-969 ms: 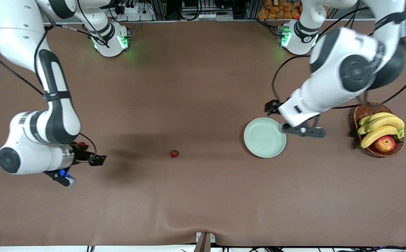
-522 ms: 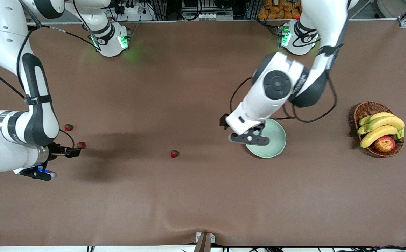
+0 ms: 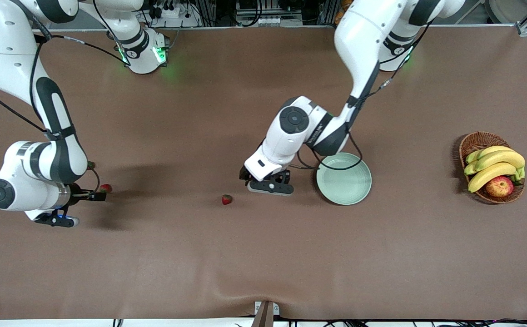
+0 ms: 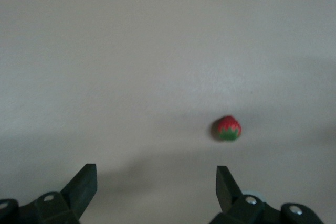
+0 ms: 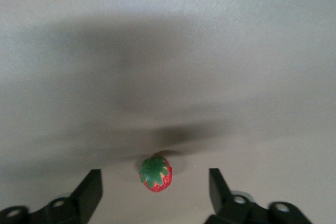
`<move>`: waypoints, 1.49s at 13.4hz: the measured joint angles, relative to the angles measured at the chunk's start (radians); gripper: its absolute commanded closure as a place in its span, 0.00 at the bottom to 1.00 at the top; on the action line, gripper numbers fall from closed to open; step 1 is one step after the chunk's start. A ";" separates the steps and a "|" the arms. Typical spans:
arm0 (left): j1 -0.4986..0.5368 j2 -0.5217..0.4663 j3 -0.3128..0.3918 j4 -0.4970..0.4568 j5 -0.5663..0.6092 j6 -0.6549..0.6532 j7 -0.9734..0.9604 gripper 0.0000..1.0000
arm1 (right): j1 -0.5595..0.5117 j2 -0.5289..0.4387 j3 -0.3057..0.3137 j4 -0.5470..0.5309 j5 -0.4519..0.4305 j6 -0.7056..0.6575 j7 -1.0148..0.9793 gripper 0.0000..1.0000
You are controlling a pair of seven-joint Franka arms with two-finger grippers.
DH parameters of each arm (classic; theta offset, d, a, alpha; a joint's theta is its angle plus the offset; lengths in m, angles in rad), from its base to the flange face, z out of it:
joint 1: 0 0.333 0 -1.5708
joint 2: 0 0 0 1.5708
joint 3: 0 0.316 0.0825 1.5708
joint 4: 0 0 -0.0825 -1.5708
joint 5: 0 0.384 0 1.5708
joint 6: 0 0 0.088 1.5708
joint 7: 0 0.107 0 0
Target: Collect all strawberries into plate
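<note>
The pale mint-green plate [image 3: 344, 178] lies empty on the brown table. One strawberry [image 3: 226, 199] lies mid-table, toward the right arm's end from the plate. My left gripper [image 3: 267, 187] hovers open and empty between that berry and the plate; the left wrist view shows the berry [image 4: 227, 128] ahead of the open gripper [image 4: 156, 170]. A second strawberry [image 3: 105, 188] lies at the tips of my right gripper [image 3: 94, 196]. In the right wrist view it [image 5: 156, 173] sits between the open gripper's [image 5: 154, 187] fingers, untouched. A third strawberry [image 3: 91, 164] peeks from under the right arm.
A brown wicker basket [image 3: 472, 145] with bananas [image 3: 495, 165] and a red-yellow apple [image 3: 499, 186] stands at the left arm's end of the table. The left arm's cable hangs over the plate's rim.
My left arm has swung from the plate's basket side across the plate to beside the mid-table strawberry. My right arm drew back, uncovering two strawberries, and now brackets one.
</note>
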 measured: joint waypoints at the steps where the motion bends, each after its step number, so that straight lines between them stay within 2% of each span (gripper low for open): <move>1: -0.041 0.032 0.037 0.013 0.000 0.044 -0.024 0.00 | 0.000 0.000 0.000 -0.011 0.000 0.005 0.000 0.37; 3: -0.099 0.094 0.080 0.041 0.000 0.132 -0.053 0.00 | 0.000 -0.001 0.001 -0.027 0.000 0.006 -0.001 0.37; 5: -0.128 0.143 0.090 0.057 0.000 0.222 -0.063 0.00 | 0.000 -0.002 0.002 -0.039 0.000 0.009 -0.002 0.45; 8: -0.148 0.196 0.094 0.081 0.000 0.314 -0.063 0.00 | 0.000 -0.002 0.001 -0.046 0.000 0.020 -0.002 0.45; 11: -0.167 0.242 0.113 0.109 0.000 0.367 -0.063 0.00 | -0.001 -0.002 0.000 -0.058 0.000 0.042 -0.002 0.56; 14: -0.214 0.293 0.176 0.139 0.000 0.407 -0.108 0.00 | -0.005 -0.001 0.000 -0.067 0.000 0.049 -0.002 0.58; 16: -0.230 0.333 0.200 0.186 0.000 0.419 -0.131 0.00 | -0.005 -0.001 0.000 -0.068 0.000 0.049 -0.002 0.68; 20: -0.231 0.376 0.204 0.252 0.000 0.419 -0.151 0.00 | -0.005 -0.001 0.000 -0.067 0.000 0.050 -0.002 0.67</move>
